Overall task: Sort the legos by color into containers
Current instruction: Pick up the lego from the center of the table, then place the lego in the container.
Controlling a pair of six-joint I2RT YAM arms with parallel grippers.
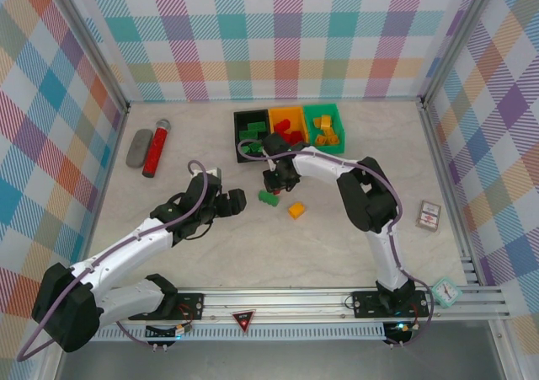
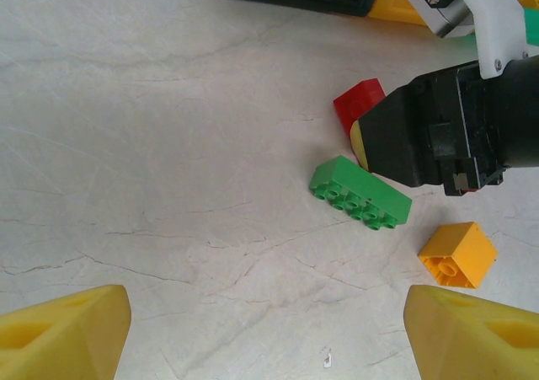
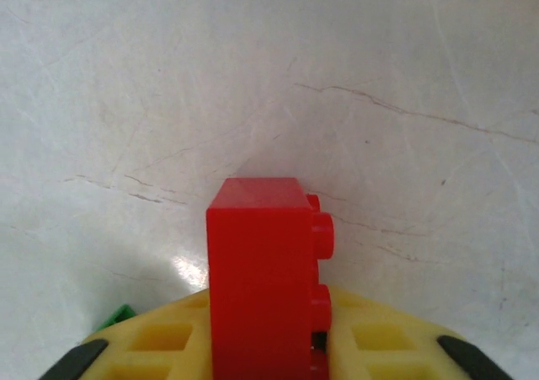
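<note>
1. The right gripper (image 3: 269, 342) is clamping a red brick (image 3: 257, 245) between its pads, low at the table, just beside a green brick (image 2: 360, 193).
2. The left gripper (image 2: 265, 329) is hanging wide open, holding nothing.
3. I'd be lifting straight up first, clearing the green brick.
4. Reds are lying in the orange bin (image 1: 287, 109), so I'd be carrying it there and releasing low inside.

Bright, even light falls from above, leaving only faint, soft shadows on the pale table (image 1: 295, 254). In the right wrist view a small white glare sits on the tabletop just left of the red brick (image 3: 261, 262). In the left wrist view the yellow fingertips (image 2: 59, 338) at the near edge are blurred.
</note>
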